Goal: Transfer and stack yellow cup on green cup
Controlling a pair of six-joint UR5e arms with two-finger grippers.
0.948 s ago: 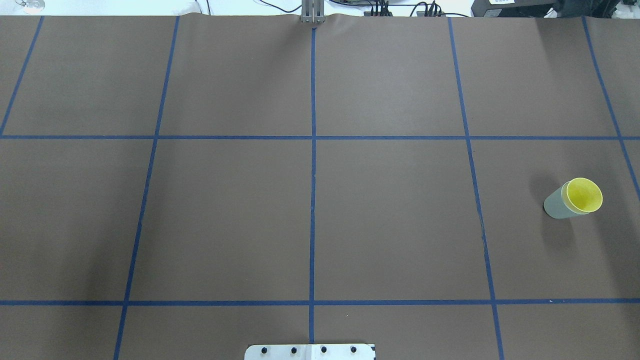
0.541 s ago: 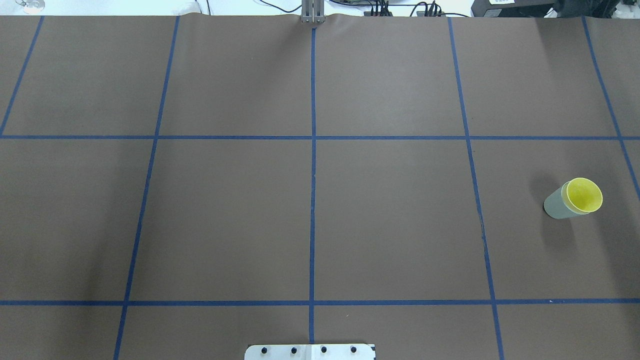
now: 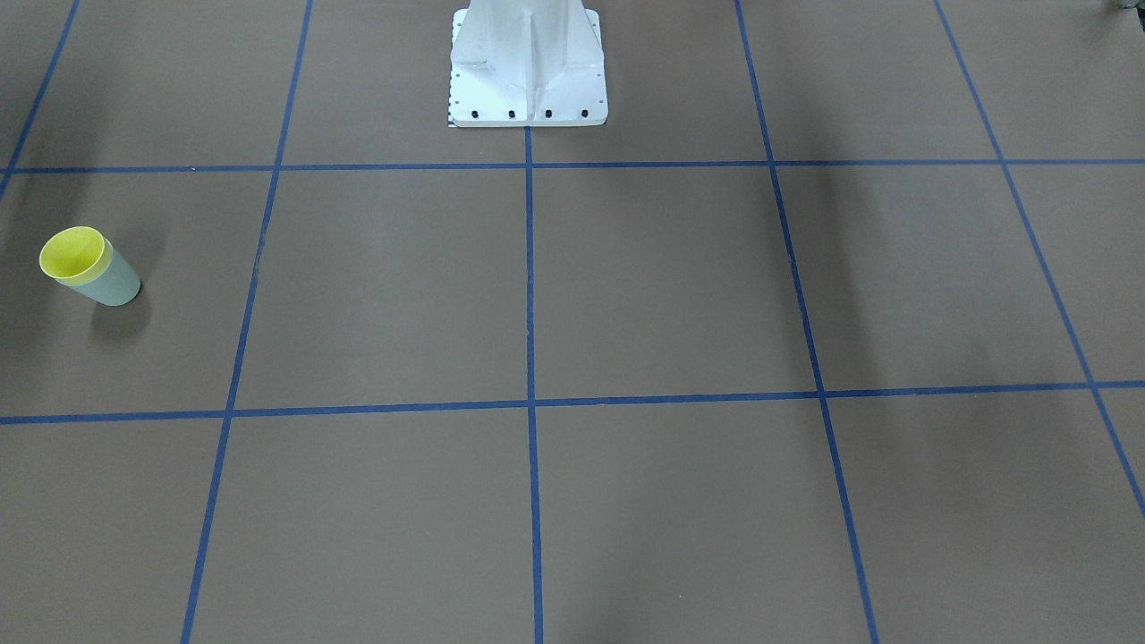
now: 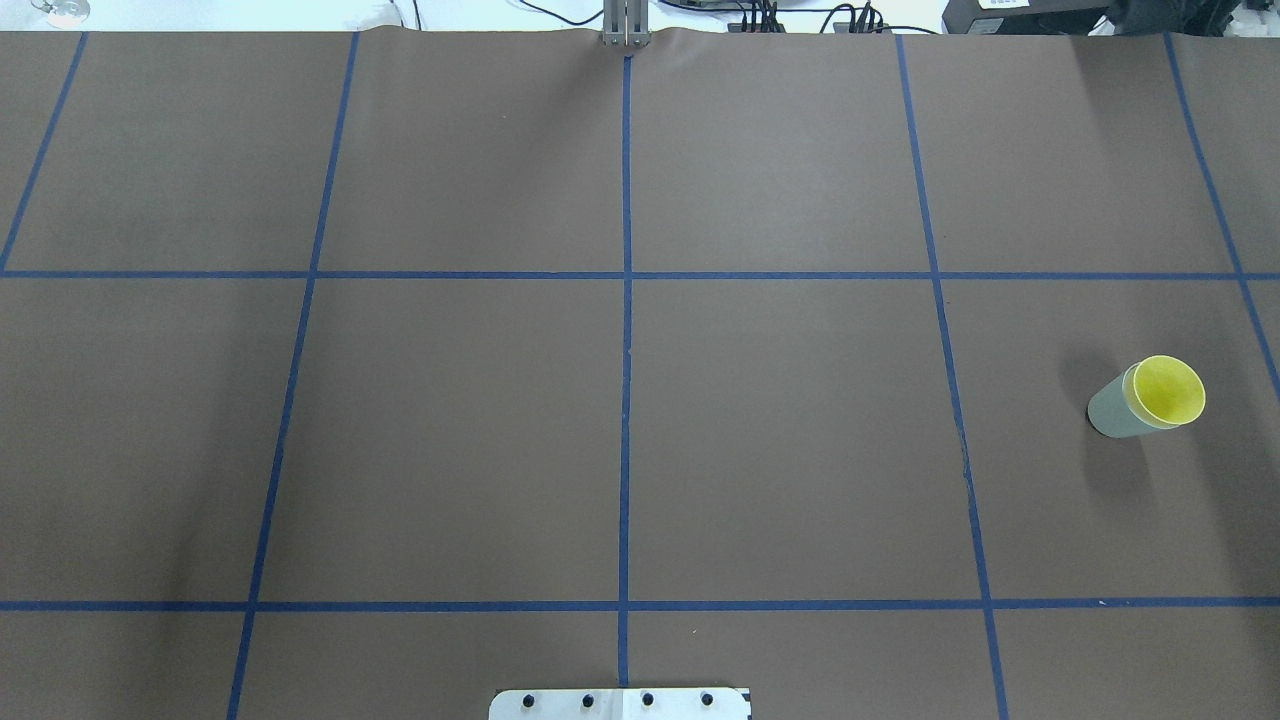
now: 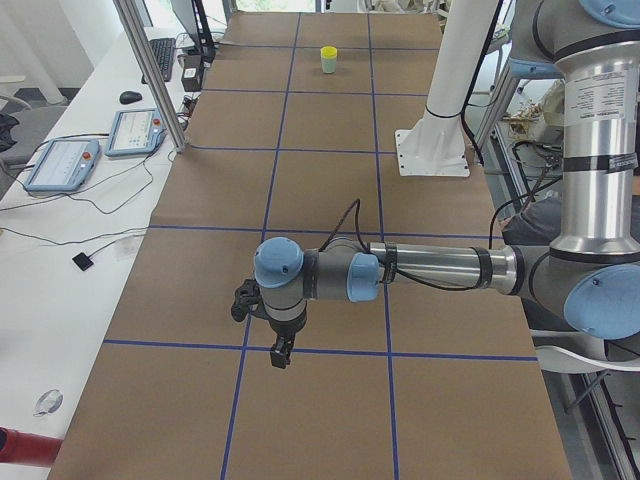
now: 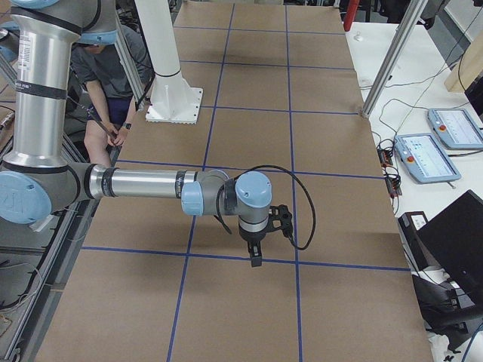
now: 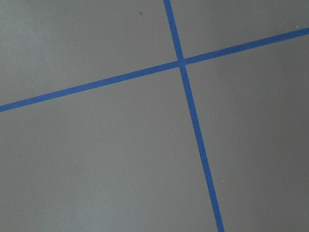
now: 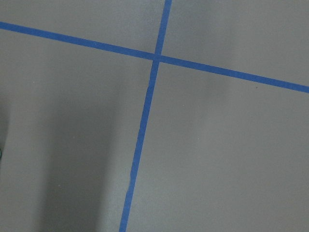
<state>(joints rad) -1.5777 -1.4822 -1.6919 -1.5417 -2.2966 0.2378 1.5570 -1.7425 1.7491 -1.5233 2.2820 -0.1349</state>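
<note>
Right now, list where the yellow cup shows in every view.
Exterior front-facing: yellow cup at far left, nested in green cup.
Overhead exterior: far right.
Exterior left: top centre, far end.
Exterior right: not in it.
Left wrist: absent.
Right wrist: absent.
Shared landmark: white robot base.

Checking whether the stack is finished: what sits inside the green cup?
The yellow cup sits nested inside the green cup, only its rim and inner wall showing. Its outer wall and base are covered by the green cup.

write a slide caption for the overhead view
Yellow cup nested in green cup at the right of the gridded table
</note>
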